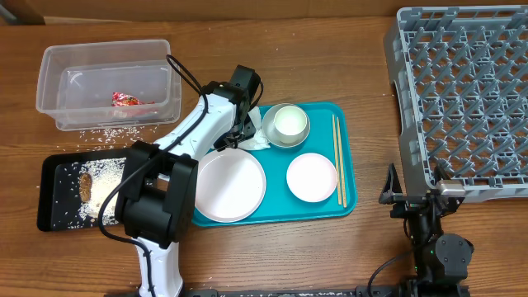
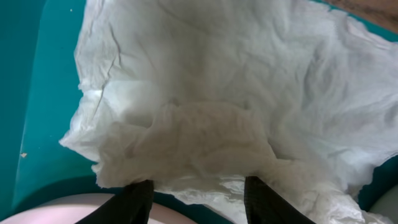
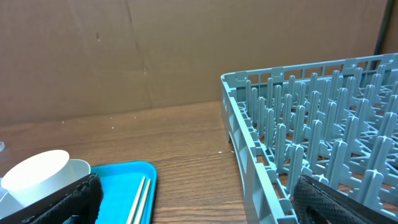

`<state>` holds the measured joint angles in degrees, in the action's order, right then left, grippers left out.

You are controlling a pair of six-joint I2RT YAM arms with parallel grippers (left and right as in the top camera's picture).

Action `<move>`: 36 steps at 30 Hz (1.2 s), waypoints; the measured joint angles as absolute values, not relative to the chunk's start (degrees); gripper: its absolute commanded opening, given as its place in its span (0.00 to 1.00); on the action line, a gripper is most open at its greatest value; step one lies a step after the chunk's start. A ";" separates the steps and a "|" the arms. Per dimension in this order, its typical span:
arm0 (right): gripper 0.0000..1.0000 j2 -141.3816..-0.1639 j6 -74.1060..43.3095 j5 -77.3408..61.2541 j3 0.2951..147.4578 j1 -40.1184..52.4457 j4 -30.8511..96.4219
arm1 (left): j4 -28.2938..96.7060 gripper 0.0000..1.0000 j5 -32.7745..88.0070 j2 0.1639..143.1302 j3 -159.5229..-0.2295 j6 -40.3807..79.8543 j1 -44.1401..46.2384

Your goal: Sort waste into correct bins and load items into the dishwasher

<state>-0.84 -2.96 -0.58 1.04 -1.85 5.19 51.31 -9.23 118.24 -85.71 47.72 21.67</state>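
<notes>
Teal tray: left hand half-open astride the napkin, grip unclear; right hand wide open, empty.

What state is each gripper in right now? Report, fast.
Left gripper: jaws half apart astride the crumpled napkin; a firm grip cannot be told.
Right gripper: jaws wide open, holding nothing.

Overhead looks straight down. Left wrist stares close at the napkin before its tool. Right wrist, low, shares overhead's dish rack.
</notes>
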 measured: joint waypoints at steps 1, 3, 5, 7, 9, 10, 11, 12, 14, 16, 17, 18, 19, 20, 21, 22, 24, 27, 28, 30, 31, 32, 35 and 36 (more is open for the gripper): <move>1.00 -0.84 -2.94 -0.58 1.06 -1.85 5.15 | 50.65 0.48 -9.23 118.24 -85.69 47.72 21.67; 1.00 -0.84 -2.94 -0.56 1.06 -1.85 5.15 | 49.74 0.44 -9.23 118.24 -85.67 47.83 21.67; 1.00 -0.84 -2.96 -0.58 1.04 -1.85 5.21 | 49.63 0.39 -9.23 118.24 -85.65 47.92 21.67; 1.00 -0.84 -2.96 -0.56 1.04 -1.85 5.17 | 49.65 0.35 -9.21 118.24 -85.60 47.92 21.67; 1.00 -0.84 -2.94 -0.58 1.04 -1.85 5.19 | 49.65 0.29 -9.23 118.24 -85.58 47.88 21.67; 1.00 -0.84 -2.96 -0.56 1.04 -1.85 5.17 | 49.65 0.25 -9.21 118.24 -85.58 47.88 21.67; 1.00 -0.84 -2.96 -0.58 1.04 -1.85 5.17 | 49.65 0.22 -9.21 118.24 -85.58 47.92 21.67; 1.00 -0.84 -2.94 -0.56 1.06 -1.85 5.15 | 49.65 0.18 -9.21 118.24 -85.58 47.88 21.67; 1.00 -0.84 -2.98 -0.56 1.06 -1.85 5.15 | 49.65 0.05 -9.21 118.24 -85.58 47.90 21.67; 1.00 -0.84 -2.96 -0.58 1.04 -1.85 5.17 | 49.63 0.04 -9.21 118.24 -85.58 47.83 21.67; 1.00 -0.84 -2.98 -0.56 1.06 -1.85 5.19 | 49.63 0.04 -9.19 118.24 -85.58 47.90 21.67; 1.00 -0.84 -2.96 -0.58 1.04 -1.85 5.17 | 49.63 0.04 -9.19 118.24 -85.58 47.88 21.67; 1.00 -0.84 -2.98 -0.58 1.06 -1.85 5.15 | 49.65 0.04 -9.21 118.24 -85.58 47.88 21.67; 1.00 -0.84 -2.96 -0.56 1.04 -1.85 5.15 | 49.74 0.04 -9.19 118.24 -85.58 47.86 21.67; 1.00 -0.84 -2.96 -0.56 1.04 -1.85 5.19 | 49.91 0.04 -9.17 118.24 -85.58 47.86 21.67; 1.00 -0.84 -2.96 -0.56 1.04 -1.85 5.17 | 50.52 0.04 -9.10 118.24 -85.65 47.86 21.67; 1.00 -0.84 -2.96 -0.56 1.04 -1.85 5.19 | 53.65 0.04 -9.02 118.24 -86.61 47.83 21.67; 1.00 -0.84 -2.94 -0.58 1.06 -1.85 5.19 | 58.87 0.05 -9.02 118.24 -90.83 47.81 21.67; 1.00 -0.84 -2.96 -0.58 1.04 -1.85 5.15 | 60.49 0.11 -9.04 118.24 -92.82 47.75 21.67; 1.00 -0.84 -2.96 -0.56 1.04 -1.85 5.19 | 63.75 0.49 -9.08 118.21 -97.41 47.09 21.67; 1.00 -0.84 -2.94 -0.56 1.04 -1.85 5.17 | 65.08 0.65 -9.28 118.19 -99.46 46.65 21.67; 1.00 -0.84 -2.96 -0.56 1.04 -1.85 5.17 | 66.06 0.71 -9.45 118.08 -101.16 46.44 21.65; 1.00 -0.84 -2.98 -0.56 1.04 -1.85 5.17 | 68.42 0.72 -10.26 117.62 -104.60 45.17 21.28; 1.00 -0.84 -2.96 -0.56 1.06 -1.85 5.17 | 68.86 0.72 -10.41 117.43 -104.97 44.56 20.99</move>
